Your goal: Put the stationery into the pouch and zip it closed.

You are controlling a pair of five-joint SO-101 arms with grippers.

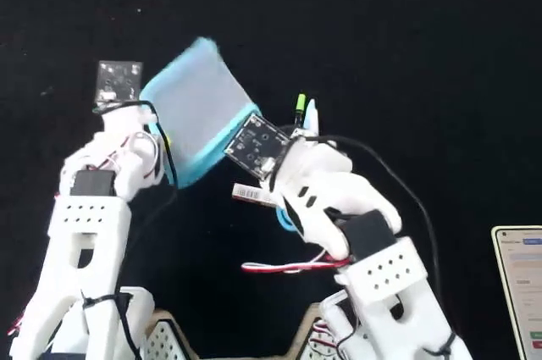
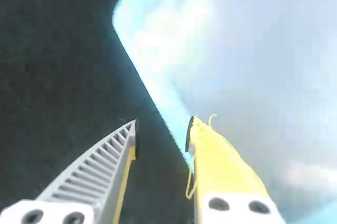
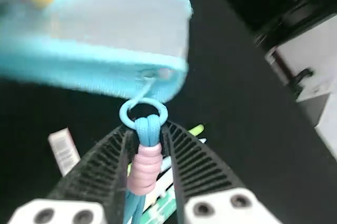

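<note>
The light blue pouch hangs tilted above the black table between the two arms. My right gripper is shut on the zipper pull cord, a blue cord with a pink bead hanging from a ring at the pouch's corner. My left gripper stands open at the pouch's other side, its yellow finger lying over the pouch edge and its grey finger over bare table. A green pen and a light pen lie just beyond the right wrist. A small white eraser rests near the right arm.
The black table stretches wide to the right and far side. A lit tablet screen sits at the right front edge. Red and white cables hang from the right arm.
</note>
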